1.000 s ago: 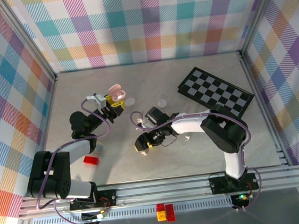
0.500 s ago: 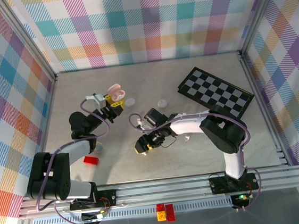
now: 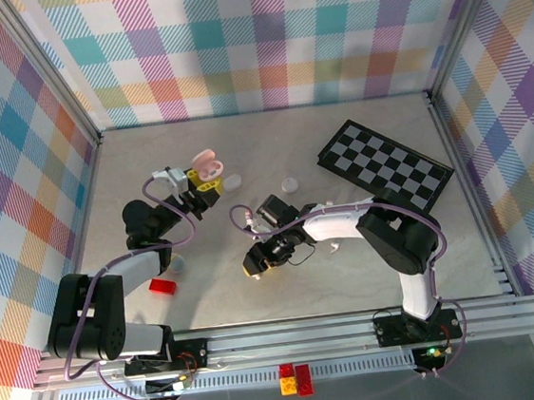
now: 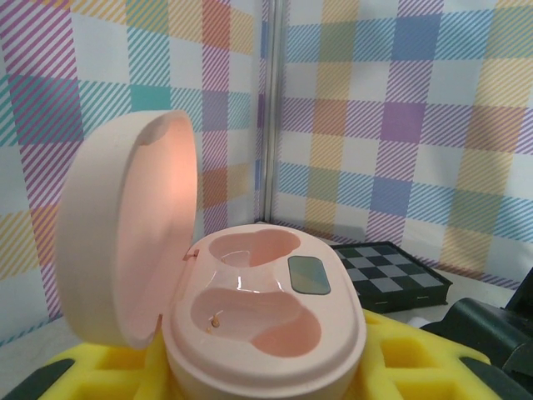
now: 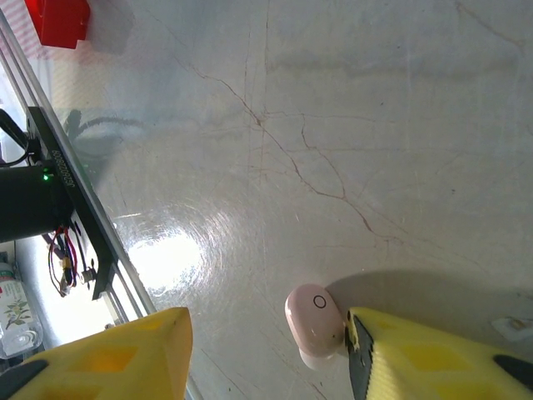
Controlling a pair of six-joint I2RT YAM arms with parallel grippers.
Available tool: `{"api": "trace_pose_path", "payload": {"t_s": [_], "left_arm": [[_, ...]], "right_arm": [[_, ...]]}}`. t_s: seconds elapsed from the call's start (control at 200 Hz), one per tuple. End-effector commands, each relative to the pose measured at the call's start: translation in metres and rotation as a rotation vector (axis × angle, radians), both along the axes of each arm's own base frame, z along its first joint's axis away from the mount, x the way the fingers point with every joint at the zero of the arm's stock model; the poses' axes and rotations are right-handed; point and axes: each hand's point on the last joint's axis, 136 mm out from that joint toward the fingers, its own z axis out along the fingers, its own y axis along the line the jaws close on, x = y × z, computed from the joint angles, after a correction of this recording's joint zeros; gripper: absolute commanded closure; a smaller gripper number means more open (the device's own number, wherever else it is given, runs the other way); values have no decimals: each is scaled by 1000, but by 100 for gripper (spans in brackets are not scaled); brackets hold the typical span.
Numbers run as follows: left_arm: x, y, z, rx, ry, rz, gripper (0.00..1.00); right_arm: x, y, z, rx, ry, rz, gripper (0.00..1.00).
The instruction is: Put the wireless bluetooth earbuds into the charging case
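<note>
The left gripper is clamping the open pink charging case, whose lid is standing up on its left side. To the right, the right gripper is pointing at the table with its yellow fingers spread apart. A pale pink earbud is lying between them, touching the right-hand finger.
</note>
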Motion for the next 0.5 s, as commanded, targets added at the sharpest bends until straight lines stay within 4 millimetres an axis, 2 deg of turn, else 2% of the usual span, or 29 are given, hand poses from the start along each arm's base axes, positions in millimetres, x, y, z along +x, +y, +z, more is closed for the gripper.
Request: {"api": "trace_pose_path", "payload": {"t_s": [0.0,0.495], "left_arm": [[-8,2,21,-1,-83,-15,62],[-9,2,21,2,-84,-14,62]], "right_arm": [[-9,1,2,10,15,38,49],[-14,3,-6,-3,40,48,58]]}}
